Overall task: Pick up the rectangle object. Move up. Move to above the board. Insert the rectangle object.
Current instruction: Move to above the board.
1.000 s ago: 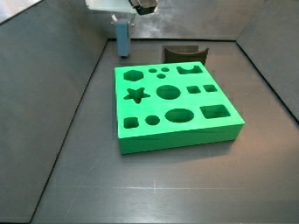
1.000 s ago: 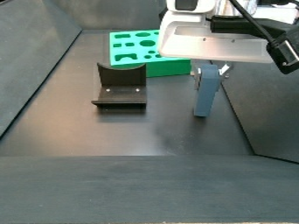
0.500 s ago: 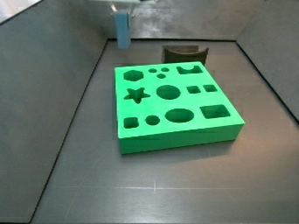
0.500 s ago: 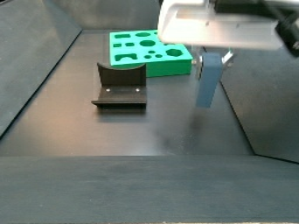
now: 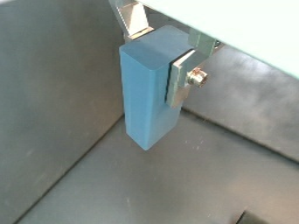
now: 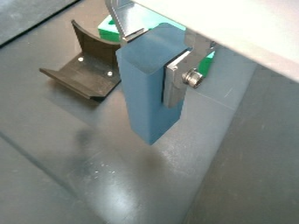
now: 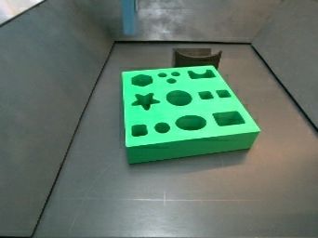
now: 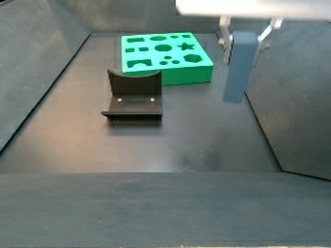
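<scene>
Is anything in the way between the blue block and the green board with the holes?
Nothing visible blocks it. The end effector holds the rectangle object up off the floor, and the space over to the board looks open. The fixture sits lower on the floor, off to one side.

The table [image 7: 162,200] is a dark grey, matte sheet, boxed in by plain grey walls. In a side view the left wall [image 7: 50,84] and right wall [image 7: 292,56] slope outward from the table's side edges, and a back wall [image 7: 187,19] closes the far edge. A faint pale mark, possibly a scratch, lies near the near edge. In a side view a lighter grey ledge [image 8: 155,208] runs along the near edge. Soft, even light leaves a dull sheen on the surface [image 6: 93,166].
</scene>
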### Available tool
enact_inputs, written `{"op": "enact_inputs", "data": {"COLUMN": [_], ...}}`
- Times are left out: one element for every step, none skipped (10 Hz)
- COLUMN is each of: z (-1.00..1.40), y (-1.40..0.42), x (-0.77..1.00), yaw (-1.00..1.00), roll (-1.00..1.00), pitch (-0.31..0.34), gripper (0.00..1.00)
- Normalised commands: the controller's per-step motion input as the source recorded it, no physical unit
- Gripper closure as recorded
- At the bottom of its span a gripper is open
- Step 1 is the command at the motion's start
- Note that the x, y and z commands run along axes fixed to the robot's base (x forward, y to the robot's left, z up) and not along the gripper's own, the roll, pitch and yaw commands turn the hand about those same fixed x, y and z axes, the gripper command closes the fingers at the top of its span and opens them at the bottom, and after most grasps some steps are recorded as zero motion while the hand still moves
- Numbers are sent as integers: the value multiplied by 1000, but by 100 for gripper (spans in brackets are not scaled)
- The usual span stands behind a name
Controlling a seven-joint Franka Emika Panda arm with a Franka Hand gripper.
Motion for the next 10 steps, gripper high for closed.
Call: {"op": "enact_inputs", "data": {"z": [1000, 1000, 1000, 1000, 1000, 1000, 1000, 1000, 935, 823], "y": [124, 118, 107, 97, 90, 85, 74, 68, 53, 39], "x": [-3, -3, -5, -5, -7, -8, -5, -3, -4, -3], "yaw": [-27, -11, 8, 13, 15, 16, 13, 8, 3, -1], "roll": [138, 116, 89, 78, 71, 65, 57, 54, 50, 47], "pitch": [112, 101, 83, 73, 67, 64, 68, 67, 70, 71], "gripper": [100, 100, 100, 100, 100, 100, 100, 100, 100, 100]}}
